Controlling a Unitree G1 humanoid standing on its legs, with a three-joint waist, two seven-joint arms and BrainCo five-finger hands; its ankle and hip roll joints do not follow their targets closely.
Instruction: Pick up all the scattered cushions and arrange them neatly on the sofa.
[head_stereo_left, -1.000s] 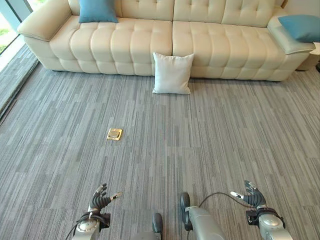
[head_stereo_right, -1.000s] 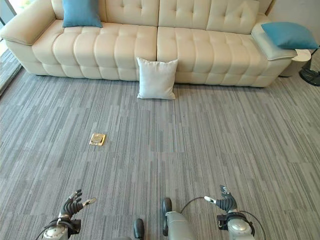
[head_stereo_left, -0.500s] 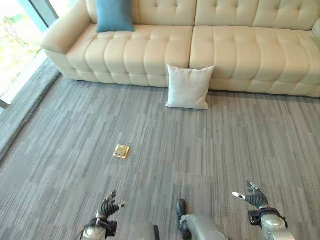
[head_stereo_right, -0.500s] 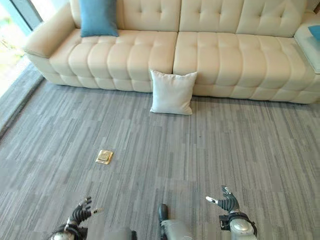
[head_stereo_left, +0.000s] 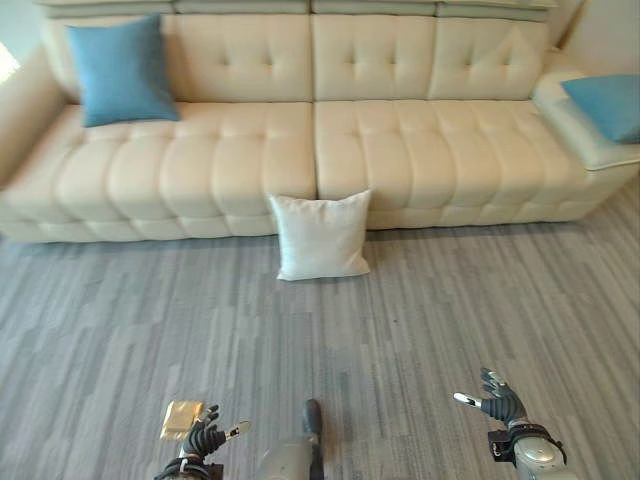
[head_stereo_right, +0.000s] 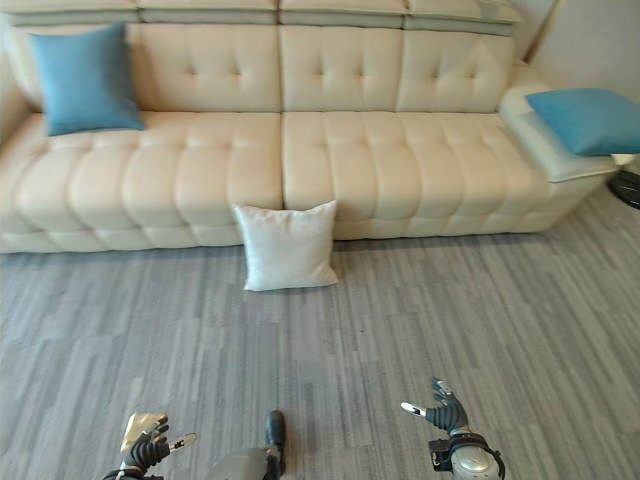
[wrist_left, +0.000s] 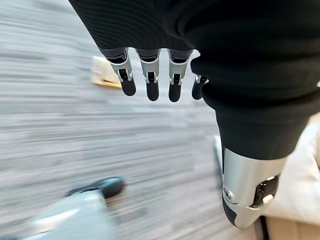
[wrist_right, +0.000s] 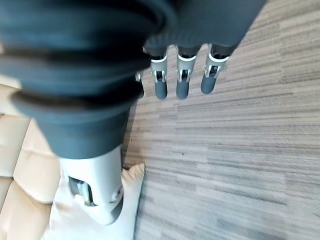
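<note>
Left hand (head_stereo_left: 203, 440): well above the grey carpet (head_stereo_left: 480, 300), fingers loosely spread and holding nothing; a small brass floor plate (head_stereo_left: 181, 418) lies below it.
Blue cushion, left (head_stereo_left: 121, 70): already on the sofa (head_stereo_left: 400, 150), propped against the backrest near the left end.
White cushion (head_stereo_left: 321, 236): the one still off the sofa. It stands on the carpet, leaning against the sofa's front where the two seat sections meet, well ahead of both hands.
Handling, as a judgement: it looks soft, light and plump, so it should give under the fingers and sag if pinched by one corner. The fabric seems matte, not slippery, and nothing about it is fragile.
Where to take hold: the two side edges, one hand each, pressing inward, or a firm pinch along the top edge, which stands free of the sofa.
Right hand (head_stereo_left: 495, 404): well above the carpet on the right, fingers relaxed and apart, empty.
Blue cushion, right (head_stereo_left: 605, 105): resting on the sofa's right armrest.
</note>
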